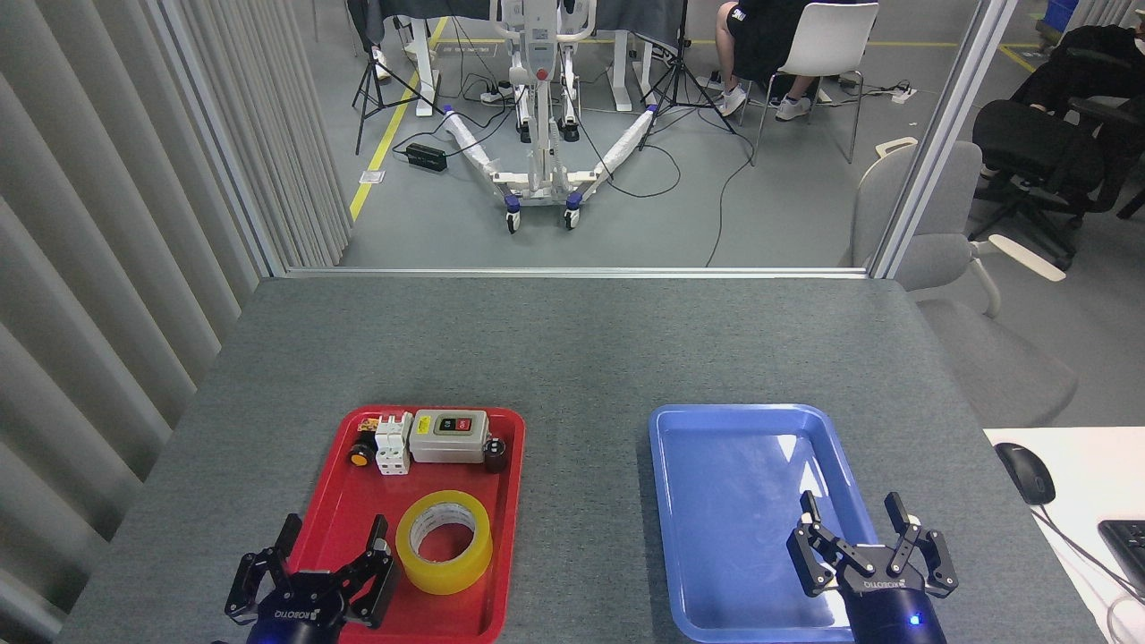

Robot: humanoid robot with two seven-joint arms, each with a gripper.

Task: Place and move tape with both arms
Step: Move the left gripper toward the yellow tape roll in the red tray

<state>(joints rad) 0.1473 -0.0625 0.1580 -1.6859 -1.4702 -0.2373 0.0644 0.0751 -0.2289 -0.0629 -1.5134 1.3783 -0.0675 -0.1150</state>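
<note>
The tape, a wide yellow roll with a white printed core, lies flat in the near part of the red tray. My left gripper is at the tray's near left corner, just left of the roll. Its black fingers are spread open and hold nothing. My right gripper hovers over the near right part of the blue tray, fingers spread open and empty. A blue light glows on its wrist.
At the far end of the red tray sit a grey switch box, white connector blocks and small dark parts. A white desk with a mouse stands at the right. Beyond the table are a chair, a wheeled stand and seated people.
</note>
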